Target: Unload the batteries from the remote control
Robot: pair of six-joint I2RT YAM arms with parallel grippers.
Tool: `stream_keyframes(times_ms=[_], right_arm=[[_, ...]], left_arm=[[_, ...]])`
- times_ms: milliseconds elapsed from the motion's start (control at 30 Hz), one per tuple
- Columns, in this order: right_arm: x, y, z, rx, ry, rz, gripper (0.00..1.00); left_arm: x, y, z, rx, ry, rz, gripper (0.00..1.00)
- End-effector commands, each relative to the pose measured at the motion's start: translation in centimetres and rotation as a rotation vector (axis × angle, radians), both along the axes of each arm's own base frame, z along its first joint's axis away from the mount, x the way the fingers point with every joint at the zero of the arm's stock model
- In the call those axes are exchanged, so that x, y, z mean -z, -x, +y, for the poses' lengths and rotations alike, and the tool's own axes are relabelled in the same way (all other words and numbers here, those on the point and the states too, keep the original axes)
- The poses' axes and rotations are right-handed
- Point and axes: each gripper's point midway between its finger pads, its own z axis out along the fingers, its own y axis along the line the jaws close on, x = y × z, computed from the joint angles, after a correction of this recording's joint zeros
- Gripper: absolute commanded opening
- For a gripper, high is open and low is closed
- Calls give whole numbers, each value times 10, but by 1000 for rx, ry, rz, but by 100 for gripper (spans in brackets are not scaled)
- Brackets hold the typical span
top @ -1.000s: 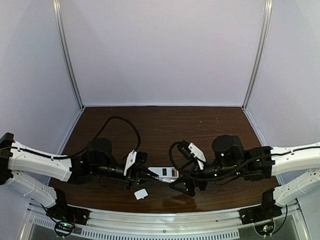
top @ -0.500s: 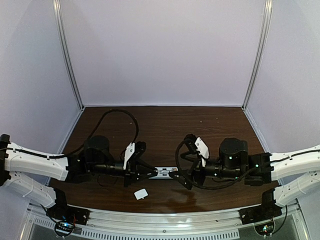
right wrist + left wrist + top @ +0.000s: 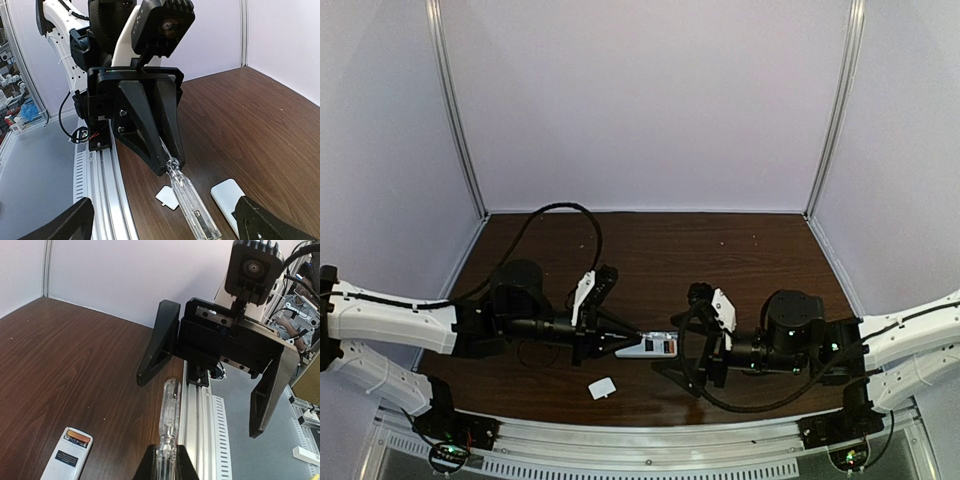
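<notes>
On a dark wood-grain table [image 3: 720,250], inside a booth with pale walls, two robot arms are reaching toward each other from the left and right sides, and their grippers are nearly meeting in the middle near the front edge.

The left gripper [image 3: 170,165] is pinching its two black fingers tightly together on a screwdriver [image 3: 169,405]. The tool's clear plastic handle is sticking straight out past the fingertips, pointing at the other arm and hanging above the table.

The right gripper [image 3: 198,407] is facing it with its fingers spread as wide as they go, holding nothing. The free end of the screwdriver is pointing into the gap between those fingers without touching either one.

The remote control [image 3: 62,460] is lying flat on the table between the two arms, just beside and below the screwdriver. Whether the tool is touching it cannot be told. It is a small white slab with a dark label on its upper face. At the end nearest the right gripper its compartment is sitting uncovered, and the batteries [image 3: 79,436] are showing there as a narrow orange strip inside the remote. They are too small to count.

A smaller white squarish cover piece [image 3: 601,388] is resting on the table by itself, apart from the remote and closer to the front rail, on the left arm's side.
</notes>
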Motion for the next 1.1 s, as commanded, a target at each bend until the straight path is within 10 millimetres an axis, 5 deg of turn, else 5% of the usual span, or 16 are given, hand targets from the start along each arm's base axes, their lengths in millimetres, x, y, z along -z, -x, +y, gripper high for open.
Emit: stream_keyframes(times_ms=[0,333,833,1067], right_arm=[[-3,1,-4,2,-11,-9,100],[-6,10,2,-54,-30,6,98],[-6,16,24,-116,-57,2,59],[-14,13,17,-94,-97,-12,64]], left_arm=[[-14,0,-5,15,34,29,0],[-25,9,-4,56,79,60,0],[-33,17,-6,103,127,83,0],[-31,18,-4,104,126,80,0]])
